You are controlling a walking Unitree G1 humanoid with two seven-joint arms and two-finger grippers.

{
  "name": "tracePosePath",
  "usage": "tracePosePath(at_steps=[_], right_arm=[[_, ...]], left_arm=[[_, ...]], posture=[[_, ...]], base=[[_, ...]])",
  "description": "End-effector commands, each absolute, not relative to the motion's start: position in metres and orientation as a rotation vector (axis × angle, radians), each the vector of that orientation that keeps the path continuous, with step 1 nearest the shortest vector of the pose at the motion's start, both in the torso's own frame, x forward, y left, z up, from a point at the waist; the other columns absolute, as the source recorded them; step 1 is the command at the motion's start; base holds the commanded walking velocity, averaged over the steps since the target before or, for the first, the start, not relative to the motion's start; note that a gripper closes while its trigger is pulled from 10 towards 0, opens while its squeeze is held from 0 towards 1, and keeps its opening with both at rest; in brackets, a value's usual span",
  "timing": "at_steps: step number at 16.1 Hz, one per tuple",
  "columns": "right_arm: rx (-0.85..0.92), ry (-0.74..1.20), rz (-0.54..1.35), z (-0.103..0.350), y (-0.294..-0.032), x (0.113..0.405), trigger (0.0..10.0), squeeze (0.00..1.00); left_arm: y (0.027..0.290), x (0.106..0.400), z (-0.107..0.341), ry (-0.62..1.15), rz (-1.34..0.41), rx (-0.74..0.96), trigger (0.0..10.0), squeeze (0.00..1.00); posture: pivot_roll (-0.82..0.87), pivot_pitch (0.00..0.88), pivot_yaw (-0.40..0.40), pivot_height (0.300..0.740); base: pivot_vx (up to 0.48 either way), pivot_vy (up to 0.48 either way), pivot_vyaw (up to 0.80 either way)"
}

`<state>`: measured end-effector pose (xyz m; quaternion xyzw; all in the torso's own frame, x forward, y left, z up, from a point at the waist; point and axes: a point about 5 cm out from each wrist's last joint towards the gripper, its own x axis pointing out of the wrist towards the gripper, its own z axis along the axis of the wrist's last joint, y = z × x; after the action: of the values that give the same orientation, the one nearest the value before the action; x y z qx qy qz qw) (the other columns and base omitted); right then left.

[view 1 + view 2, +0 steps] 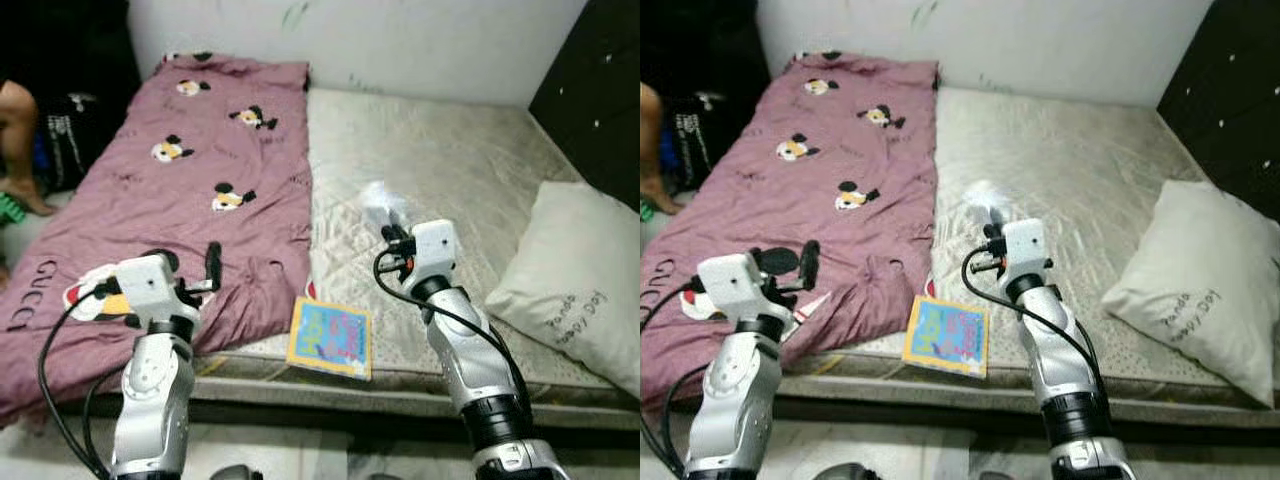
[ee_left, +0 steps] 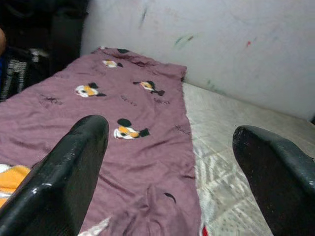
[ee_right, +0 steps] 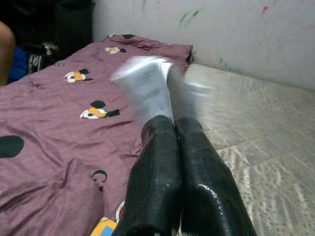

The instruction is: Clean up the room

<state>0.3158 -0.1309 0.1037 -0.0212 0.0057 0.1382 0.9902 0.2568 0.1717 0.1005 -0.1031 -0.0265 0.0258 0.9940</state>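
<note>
- the right claw (image 3: 170,132) hangs over the middle of the bed (image 1: 480,160), its fingers pressed together on a crumpled clear plastic wrapper (image 3: 145,81), which it holds above the bare mattress just right of the blanket's edge.
- the wrapper looks very light, thin and floppy, probably slick; a pinch on a bunched fold seems safer than on a loose flap.
- the left claw (image 2: 172,162) is spread wide and empty, above the near left part of the purple cartoon-print blanket (image 1: 200,150).
- a colourful booklet (image 1: 330,337) lies at the near edge of the mattress, between the two arms; flat and fairly stiff, it is best taken by an overhanging edge.
- a white pillow (image 1: 580,280) rests at the right.
- a person's leg (image 1: 20,140) shows at the far left.
</note>
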Motion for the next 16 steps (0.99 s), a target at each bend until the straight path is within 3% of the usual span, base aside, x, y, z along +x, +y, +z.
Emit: tracePosePath(at_steps=[1,3,10,14,16], right_arm=[[-0.048,0.002,0.257,0.107,-0.138,0.317,10.0,0.0],[-0.054,-0.002,0.25,0.107,-0.14,0.316,10.0,0.0],[-0.019,0.012,0.215,0.103,-0.144,0.304,10.0,0.0],[-0.01,0.022,0.2,0.099,-0.147,0.299,10.0,0.0],[-0.019,0.018,0.203,0.101,-0.147,0.301,10.0,0.0]], left_arm=[[0.166,0.258,0.105,-0.071,0.026,-0.212,10.0,0.0],[0.167,0.257,0.104,-0.067,0.028,-0.211,10.0,0.0],[0.174,0.254,0.102,-0.064,0.041,-0.186,10.0,0.0],[0.173,0.254,0.101,-0.065,0.021,-0.183,10.0,0.0],[0.171,0.254,0.102,-0.069,0.011,-0.188,10.0,0.0]], posture=[[-0.02,0.007,-0.041,0.74],[-0.02,0.005,-0.037,0.74],[-0.02,0.0,-0.03,0.74],[-0.02,0.0,-0.023,0.74],[-0.02,0.0,-0.026,0.74]], base=[[0.0,0.0,-0.8],[0.0,0.0,-0.8],[0.0,0.0,0.0],[0.0,0.0,-0.75],[0.319,0.0,0.0]])
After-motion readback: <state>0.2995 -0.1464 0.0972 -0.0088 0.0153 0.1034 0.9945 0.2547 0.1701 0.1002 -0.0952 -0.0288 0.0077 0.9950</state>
